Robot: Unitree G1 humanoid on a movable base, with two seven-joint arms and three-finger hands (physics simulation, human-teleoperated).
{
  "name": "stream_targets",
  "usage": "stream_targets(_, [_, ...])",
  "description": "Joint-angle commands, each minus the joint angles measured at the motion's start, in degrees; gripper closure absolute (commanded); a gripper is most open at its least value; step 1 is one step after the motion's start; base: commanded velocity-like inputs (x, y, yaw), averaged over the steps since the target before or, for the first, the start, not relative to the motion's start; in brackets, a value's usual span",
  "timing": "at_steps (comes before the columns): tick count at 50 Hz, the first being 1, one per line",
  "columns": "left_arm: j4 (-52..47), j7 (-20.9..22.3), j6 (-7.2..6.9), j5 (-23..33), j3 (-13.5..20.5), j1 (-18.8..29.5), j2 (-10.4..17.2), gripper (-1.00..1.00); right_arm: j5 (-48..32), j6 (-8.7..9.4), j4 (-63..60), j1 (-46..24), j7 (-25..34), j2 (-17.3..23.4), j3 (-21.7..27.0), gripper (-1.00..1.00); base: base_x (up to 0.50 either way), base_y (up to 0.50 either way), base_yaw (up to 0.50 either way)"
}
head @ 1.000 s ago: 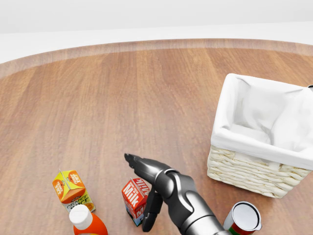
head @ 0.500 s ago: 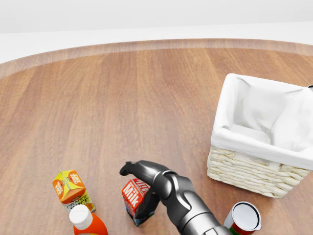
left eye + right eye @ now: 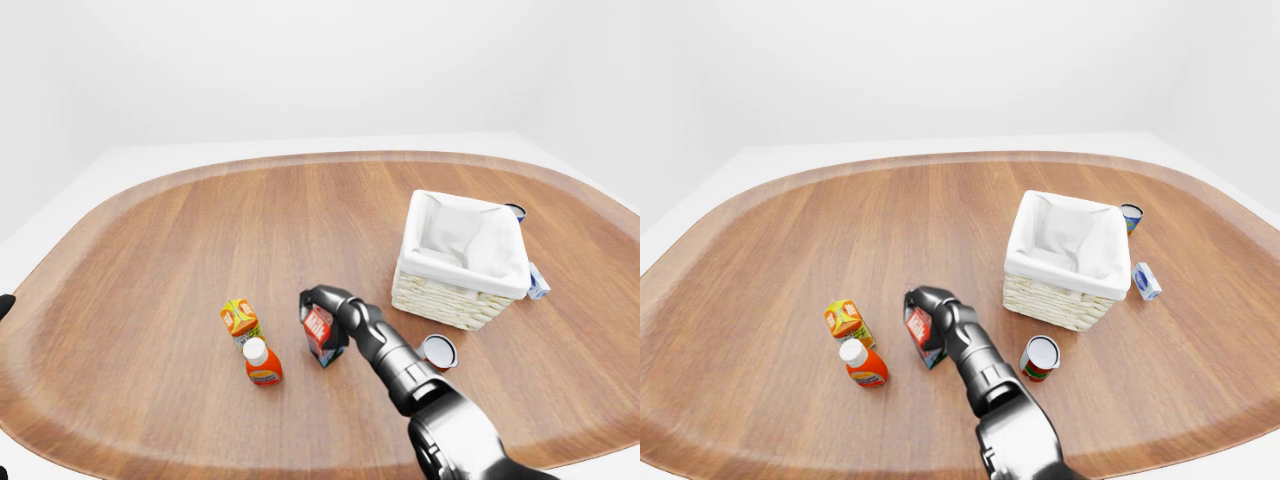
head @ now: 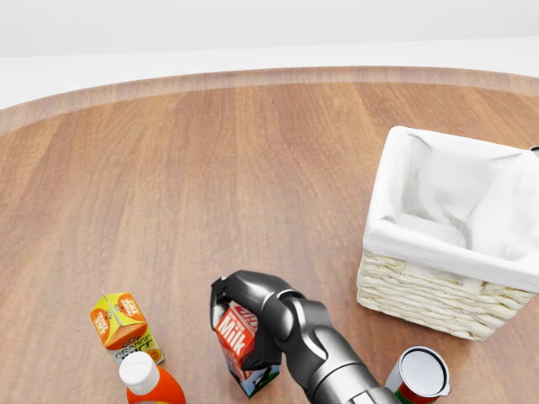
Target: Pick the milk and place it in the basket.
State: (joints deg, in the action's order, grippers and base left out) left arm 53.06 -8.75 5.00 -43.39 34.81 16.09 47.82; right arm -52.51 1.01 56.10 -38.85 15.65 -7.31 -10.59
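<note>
The milk carton (image 4: pixel 236 338), red with a white "Milk" label, is at the bottom middle of the head view, tilted. My right hand (image 4: pixel 249 320) is shut on it: the fingers (image 4: pixel 229 290) curl over its top and the thumb presses its right side. The wicker basket (image 4: pixel 421 295) with a white cloth liner stands to the right of the hand, a gap of wood between them, and shows nothing inside. The milk also shows in the right-eye view (image 3: pixel 921 330). Only the tips of my left hand show, at the left edge of the left-eye view.
An orange juice carton (image 4: pixel 122 324) and an orange bottle with a white cap (image 4: pixel 147 383) stand left of the milk. A can (image 4: pixel 418 376) stands below the basket. A blue can (image 3: pixel 1130 217) and a small white-blue carton (image 3: pixel 1146 281) lie right of the basket.
My right hand's fingers went from spread beside the milk to curled round it. The carton now tilts and sits slightly lower and to the right in the head view.
</note>
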Motion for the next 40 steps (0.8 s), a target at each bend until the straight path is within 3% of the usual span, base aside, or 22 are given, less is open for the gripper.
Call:
stream_targets(1, [0.0, 0.1, 0.00, -0.1, 0.0, 0.0, 0.0, -1.00, 1.4, 0.22, -1.9, -0.6, -0.7, -0.2, 0.9, 1.00, 0.00, 0.00, 0.00])
stream_targets(8, [0.1, 0.1, 0.00, -0.1, 0.0, 0.0, 0.0, -1.00, 1.3, 1.42, -4.3, -0.7, 0.5, 0.2, 1.1, 1.00, 0.00, 0.00, 0.00])
stream_targets(15, [0.0, 0.1, 0.00, -0.1, 0.0, 0.0, 0.0, -1.00, 0.4, 3.90, -9.2, -0.4, 3.4, 0.7, 0.9, 1.00, 0.00, 0.00, 0.00])
stream_targets(40, [0.0, 0.0, 0.00, 0.0, 0.0, 0.0, 0.0, -1.00, -2.8, 3.99, -24.5, -0.9, 13.9, 2.2, 1.5, 1.00, 0.00, 0.00, 0.00])
